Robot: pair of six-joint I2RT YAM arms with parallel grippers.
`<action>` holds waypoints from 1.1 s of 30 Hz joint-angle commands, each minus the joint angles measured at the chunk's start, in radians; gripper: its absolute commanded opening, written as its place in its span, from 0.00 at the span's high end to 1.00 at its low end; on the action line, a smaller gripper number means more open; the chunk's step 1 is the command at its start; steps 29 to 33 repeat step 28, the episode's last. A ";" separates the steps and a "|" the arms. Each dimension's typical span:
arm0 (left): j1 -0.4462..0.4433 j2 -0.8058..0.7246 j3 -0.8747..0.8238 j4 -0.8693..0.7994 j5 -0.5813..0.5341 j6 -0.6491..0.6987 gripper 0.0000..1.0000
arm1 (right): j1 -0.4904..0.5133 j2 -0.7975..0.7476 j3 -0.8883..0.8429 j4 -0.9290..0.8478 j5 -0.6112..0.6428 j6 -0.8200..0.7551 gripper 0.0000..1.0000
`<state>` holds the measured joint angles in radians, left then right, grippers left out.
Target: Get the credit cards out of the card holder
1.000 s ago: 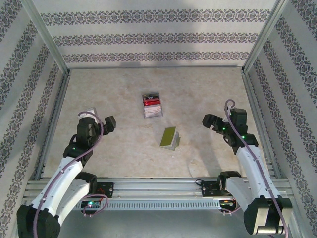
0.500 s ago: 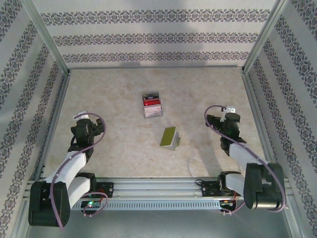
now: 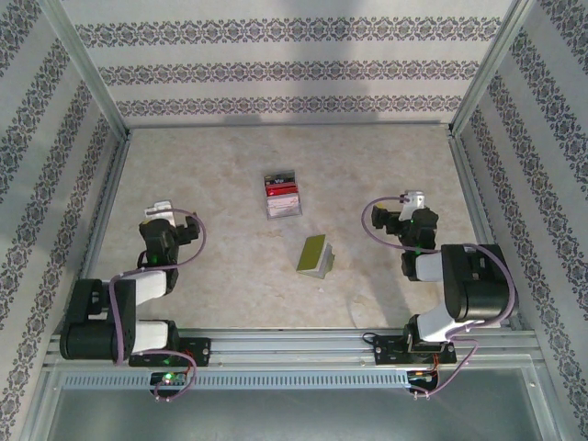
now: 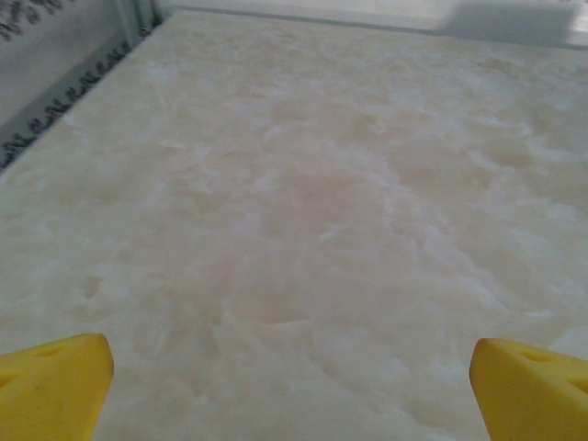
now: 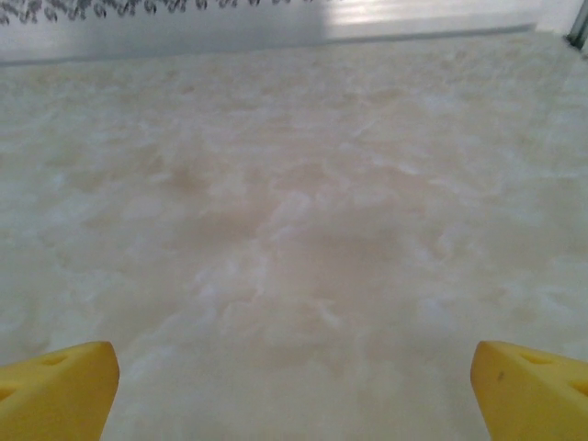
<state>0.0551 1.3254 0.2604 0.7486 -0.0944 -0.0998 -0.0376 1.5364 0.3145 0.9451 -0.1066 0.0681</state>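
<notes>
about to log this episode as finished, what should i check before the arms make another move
1. Left gripper open with nothing between its fingers: ok.
2. Right gripper open with nothing between its fingers: ok.
3. Credit cards lie in a small stack on the table, apart from the card holder: not ok, they are still in the holder.
4. Card holder has no card left in its sleeves: not ok, since the top view shows cards still inside.
5. Both grippers stand well to the sides of the cards and the holder, touching neither: ok.
</notes>
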 commanded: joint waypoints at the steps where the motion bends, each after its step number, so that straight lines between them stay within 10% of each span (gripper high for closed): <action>1: 0.017 0.050 0.058 0.112 0.108 0.028 0.00 | -0.008 -0.013 0.022 0.044 0.001 -0.001 0.02; 7: 0.017 0.299 0.002 0.493 0.176 0.028 0.00 | 0.034 -0.007 0.055 0.015 0.111 -0.021 0.02; 33: -0.003 0.265 0.097 0.257 0.161 0.051 0.00 | 0.050 -0.007 0.061 0.001 0.135 -0.035 0.02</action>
